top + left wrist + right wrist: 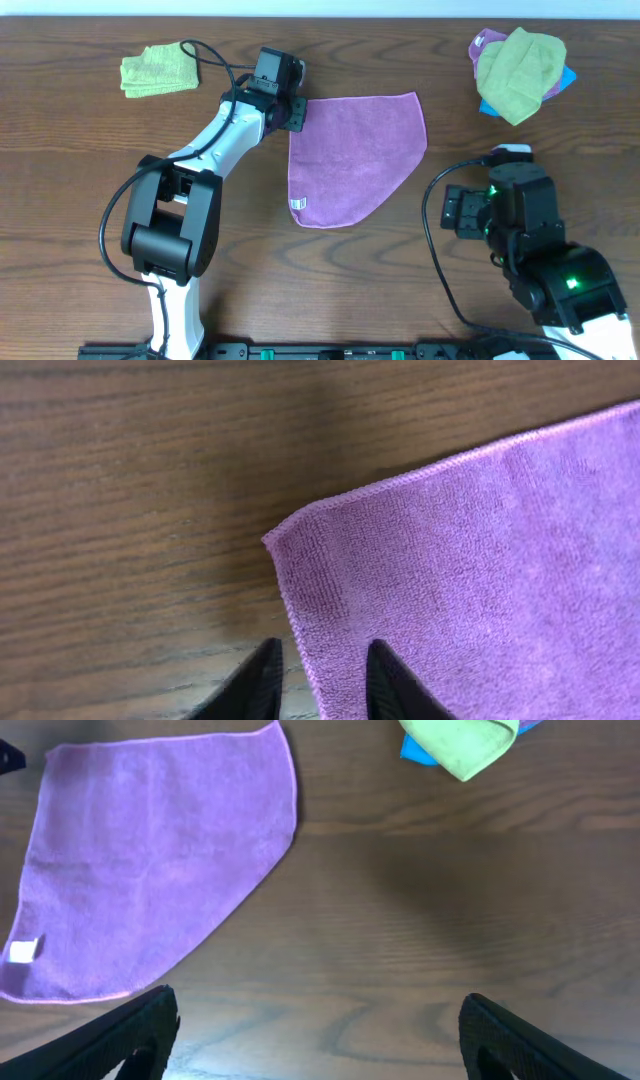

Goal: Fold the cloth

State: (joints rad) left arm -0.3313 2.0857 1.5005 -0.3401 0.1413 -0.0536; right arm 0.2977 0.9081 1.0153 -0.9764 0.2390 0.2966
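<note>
The cloth [350,155] lies spread flat in the middle of the desk [80,180], between the two arms. It is purple, and its far edge runs parallel to the far side of the desk. Its left edge goes straight toward the robot, and its right side runs slanted down to the near corner, so the near part is narrower than the far part. I cannot name a clear long axis. A small white tag [298,204] sits at the near left corner; any writing on it is too small to read.

The left gripper [322,680] is at the far left corner of the cloth. Its fingers [262,680] stand close together, one over the wood and one over the cloth, with the hem between them. Whether they already pinch the hem, I cannot tell.

The right gripper [318,1035] is wide apart and holds nothing. It is above bare wood to the right of the cloth, not touching it.

A lime-green cloth [158,70] lies folded at the far left. At the far right, another green cloth [518,70] lies on top of a blue cloth [566,78] and a second purple one [487,45].
</note>
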